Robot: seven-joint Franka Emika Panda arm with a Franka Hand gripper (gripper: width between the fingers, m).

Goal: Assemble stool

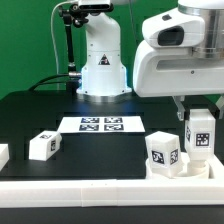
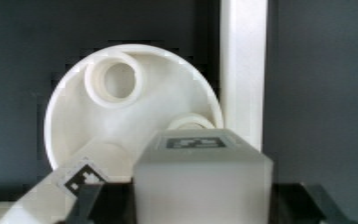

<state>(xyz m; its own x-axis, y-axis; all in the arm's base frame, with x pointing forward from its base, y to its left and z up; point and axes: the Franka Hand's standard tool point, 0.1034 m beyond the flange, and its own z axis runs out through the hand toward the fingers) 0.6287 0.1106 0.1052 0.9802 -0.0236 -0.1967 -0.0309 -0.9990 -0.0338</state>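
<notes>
White leg [image 1: 200, 138] clamped upright in gripper [image 1: 200, 120], over round seat [image 2: 87, 130] edge.

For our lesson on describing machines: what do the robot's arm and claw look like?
The arm is glossy white, with rounded shells and a black joint on top; a black cable runs beside it. The wrist housing is bulky and white with a grey panel. The claw has black fingers.
</notes>
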